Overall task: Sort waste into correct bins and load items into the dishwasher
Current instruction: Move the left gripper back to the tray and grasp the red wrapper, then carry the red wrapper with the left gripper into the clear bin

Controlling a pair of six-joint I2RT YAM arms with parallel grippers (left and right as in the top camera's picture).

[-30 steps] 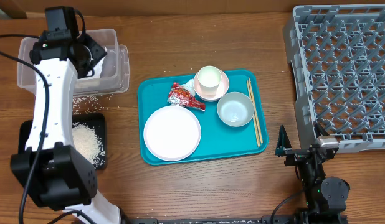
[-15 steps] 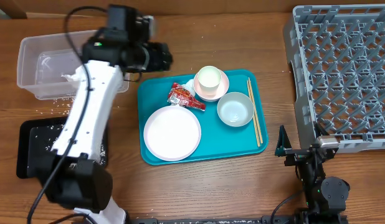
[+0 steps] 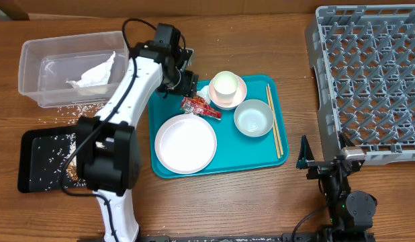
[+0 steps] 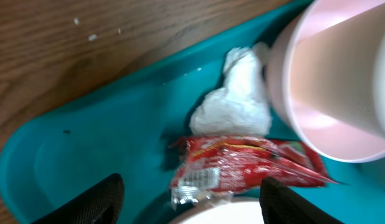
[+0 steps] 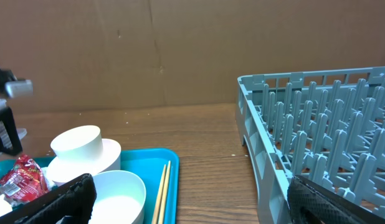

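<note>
My left gripper (image 3: 189, 89) hovers open over the teal tray's far left corner, its fingers (image 4: 86, 202) straddling the red snack wrapper (image 4: 242, 165) without touching it. The wrapper (image 3: 199, 105) lies between the white plate (image 3: 186, 143) and the cup (image 3: 225, 84) on its pinkish saucer (image 3: 238, 99). A crumpled white napkin piece (image 4: 233, 102) rests against the saucer (image 4: 329, 134). Another napkin (image 3: 93, 72) lies in the clear tub (image 3: 33, 60). Bowl (image 3: 254, 117) and chopsticks (image 3: 273, 121) lie on the tray. My right gripper (image 3: 313, 163) stands open and empty beside the dish rack (image 3: 369, 74).
The black tray (image 3: 29, 171) at the front left holds scattered rice grains, and more grains lie on the table by the tub. The teal serving tray (image 3: 160, 97) fills the middle. In the right wrist view the rack (image 5: 317, 143) stands to the right and the chopsticks (image 5: 161, 193) ahead.
My left arm has swung right from the clear tub to the teal tray and its jaws have widened. The napkin stays in the tub. The right arm has not moved.
</note>
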